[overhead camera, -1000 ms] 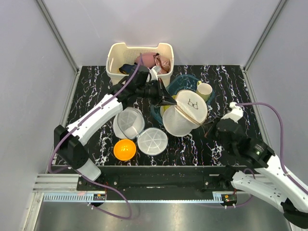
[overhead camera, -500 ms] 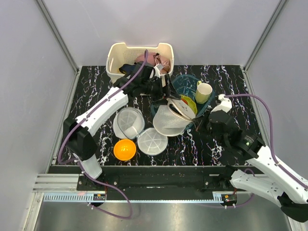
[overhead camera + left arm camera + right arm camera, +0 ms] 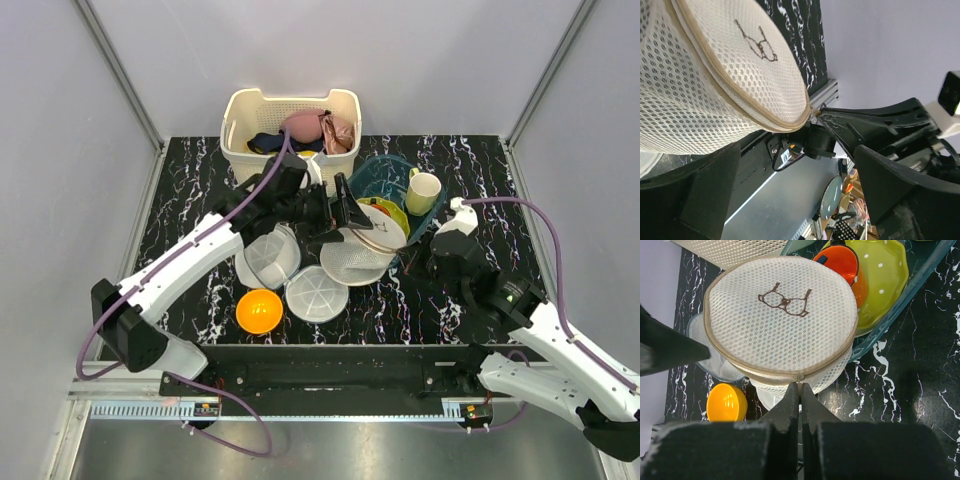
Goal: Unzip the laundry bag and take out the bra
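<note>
The laundry bag (image 3: pixel 358 262) (image 3: pixel 785 320) (image 3: pixel 715 75), a round cream mesh case with a small dark logo, rests mid-table with its top half propped up at a slant above the lower half. My right gripper (image 3: pixel 408 262) (image 3: pixel 800 390) is shut on the zip pull (image 3: pixel 800 377) at the bag's near edge. My left gripper (image 3: pixel 335 222) (image 3: pixel 796 160) hovers at the bag's far-left side, open and holding nothing. The bra (image 3: pixel 264 143), dark navy, lies in the cream basket (image 3: pixel 240 110) at the back.
A pink bra (image 3: pixel 305 125) shares the basket. Two white ribbed dishes (image 3: pixel 270 255) (image 3: pixel 317 293) and an orange bowl (image 3: pixel 259 310) (image 3: pixel 726 402) sit left of the bag. A teal tray (image 3: pixel 385 172) holds a green bowl (image 3: pixel 880 280) and an orange cup (image 3: pixel 842 265); a cream mug (image 3: pixel 424 190) stands in it too.
My left gripper has opened and drawn back slightly. The bag's top half is still propped up at a slant above the lower half. My right gripper stays shut and has shifted slightly toward the bag.
</note>
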Robot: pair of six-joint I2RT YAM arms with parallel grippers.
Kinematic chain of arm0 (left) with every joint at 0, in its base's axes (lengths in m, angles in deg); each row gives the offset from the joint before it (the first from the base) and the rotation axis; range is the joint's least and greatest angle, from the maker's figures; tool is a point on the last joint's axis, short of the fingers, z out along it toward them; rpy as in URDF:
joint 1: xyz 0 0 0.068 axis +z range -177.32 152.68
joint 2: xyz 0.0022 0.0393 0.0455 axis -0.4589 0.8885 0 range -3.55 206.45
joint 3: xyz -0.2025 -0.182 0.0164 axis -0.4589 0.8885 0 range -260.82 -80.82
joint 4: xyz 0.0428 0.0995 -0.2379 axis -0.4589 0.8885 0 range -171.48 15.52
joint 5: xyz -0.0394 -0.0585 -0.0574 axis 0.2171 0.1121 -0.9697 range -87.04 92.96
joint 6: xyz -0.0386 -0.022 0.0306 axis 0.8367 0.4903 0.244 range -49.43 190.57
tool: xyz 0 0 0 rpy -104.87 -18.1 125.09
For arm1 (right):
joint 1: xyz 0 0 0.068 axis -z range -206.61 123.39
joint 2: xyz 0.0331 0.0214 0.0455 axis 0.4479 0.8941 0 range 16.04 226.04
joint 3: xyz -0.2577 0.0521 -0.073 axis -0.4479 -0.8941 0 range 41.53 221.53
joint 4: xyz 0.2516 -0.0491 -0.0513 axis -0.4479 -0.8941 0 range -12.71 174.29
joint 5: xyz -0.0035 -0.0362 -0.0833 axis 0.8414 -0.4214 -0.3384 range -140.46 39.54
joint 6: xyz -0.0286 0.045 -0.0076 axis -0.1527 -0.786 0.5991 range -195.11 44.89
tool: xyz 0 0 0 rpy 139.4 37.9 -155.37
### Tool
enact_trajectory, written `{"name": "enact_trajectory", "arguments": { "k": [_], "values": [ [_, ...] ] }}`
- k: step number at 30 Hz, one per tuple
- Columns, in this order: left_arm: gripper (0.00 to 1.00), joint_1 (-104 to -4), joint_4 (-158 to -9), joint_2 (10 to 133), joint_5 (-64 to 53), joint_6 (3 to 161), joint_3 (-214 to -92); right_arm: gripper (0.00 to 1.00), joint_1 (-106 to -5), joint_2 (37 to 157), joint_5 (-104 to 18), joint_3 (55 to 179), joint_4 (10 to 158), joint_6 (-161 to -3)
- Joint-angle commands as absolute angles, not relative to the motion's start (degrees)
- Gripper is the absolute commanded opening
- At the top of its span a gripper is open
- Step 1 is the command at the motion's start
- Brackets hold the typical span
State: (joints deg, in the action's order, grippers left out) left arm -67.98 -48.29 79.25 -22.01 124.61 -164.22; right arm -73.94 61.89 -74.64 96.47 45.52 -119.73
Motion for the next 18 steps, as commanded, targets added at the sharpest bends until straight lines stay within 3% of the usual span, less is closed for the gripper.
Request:
{"name": "enact_trajectory", "arguments": {
  "k": [1,3,5,6,8,9,18],
  "values": [
    [0.99,-68.4,-51.8,82.6,-20.9,127.3,-163.2,0.0,-73.6,61.7,-73.7,96.5,48.5,-119.8],
    [0.95,-68.4,-52.7,84.1,-21.9,127.7,-164.4,0.0,-73.5,61.5,-73.7,96.2,48.4,-119.9],
    [0.8,-68.5,-52.7,85.5,-21.7,127.8,-165.3,0.0,-73.7,60.9,-74.1,96.1,47.7,-120.3],
    [0.43,-68.5,-52.7,85.7,-21.3,127.6,-166.1,0.0,-73.5,60.6,-74.2,95.7,47.5,-120.5],
    [0.04,-68.2,-52.0,85.7,-20.7,126.5,-167.0,0.0,-73.5,59.4,-75.8,95.0,46.2,-120.6],
    [0.0,-67.9,-51.4,85.7,-21.1,125.9,-168.2,0.0,-73.5,58.6,-76.7,93.9,45.7,-120.6],
    [0.0,-64.8,-51.0,86.3,-31.2,121.2,-173.0,0.0,-73.5,46.8,-87.3,86.0,38.7,-122.7]
  ]
}}
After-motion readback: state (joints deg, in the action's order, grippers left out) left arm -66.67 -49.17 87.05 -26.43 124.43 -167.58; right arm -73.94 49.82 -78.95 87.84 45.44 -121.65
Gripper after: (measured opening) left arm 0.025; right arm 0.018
